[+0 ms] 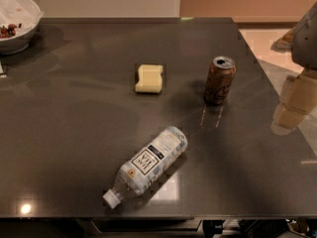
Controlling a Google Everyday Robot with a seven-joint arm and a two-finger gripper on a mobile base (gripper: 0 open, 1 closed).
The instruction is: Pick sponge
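Note:
The sponge (149,78) is a small pale yellow block with a notch in its left edge. It lies flat on the dark table (74,133), a little behind the middle. My gripper (291,108) is cream-coloured and hangs at the right edge of the view, over the table's right side, below a grey arm part (306,38). It is well to the right of the sponge, beyond the can, and holds nothing that I can see.
A brown drink can (219,80) stands upright to the right of the sponge. A clear plastic bottle (146,165) lies on its side near the front edge. A white bowl (15,21) sits at the back left corner.

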